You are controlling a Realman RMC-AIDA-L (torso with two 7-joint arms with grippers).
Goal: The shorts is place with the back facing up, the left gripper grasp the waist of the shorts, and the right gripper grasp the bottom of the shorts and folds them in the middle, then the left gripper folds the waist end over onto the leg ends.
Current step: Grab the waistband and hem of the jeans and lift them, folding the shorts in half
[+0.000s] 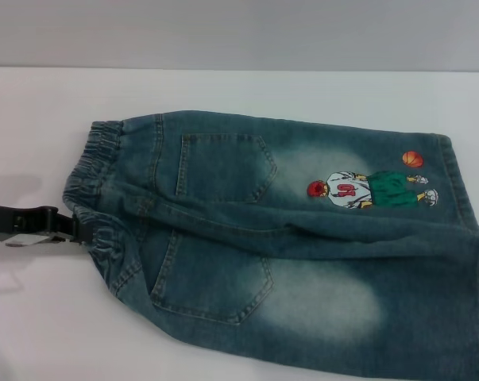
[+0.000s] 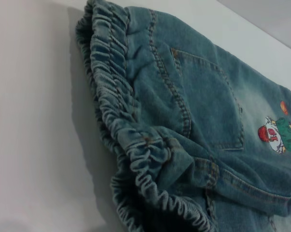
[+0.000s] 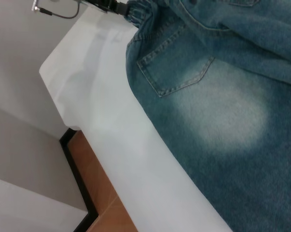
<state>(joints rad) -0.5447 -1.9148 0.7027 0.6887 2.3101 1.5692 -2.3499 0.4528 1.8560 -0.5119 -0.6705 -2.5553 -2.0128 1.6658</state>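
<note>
The shorts (image 1: 303, 238) are showing as faded blue denim, a matt woven cloth worn pale in patches, with raised stitched seams. The waist (image 2: 135, 140) is looking ruffled, its elastic gathers ridged and rough. The table (image 1: 223, 91) is appearing smooth, white and matt. The left gripper (image 1: 68, 230) is looking like matt black plastic
</note>
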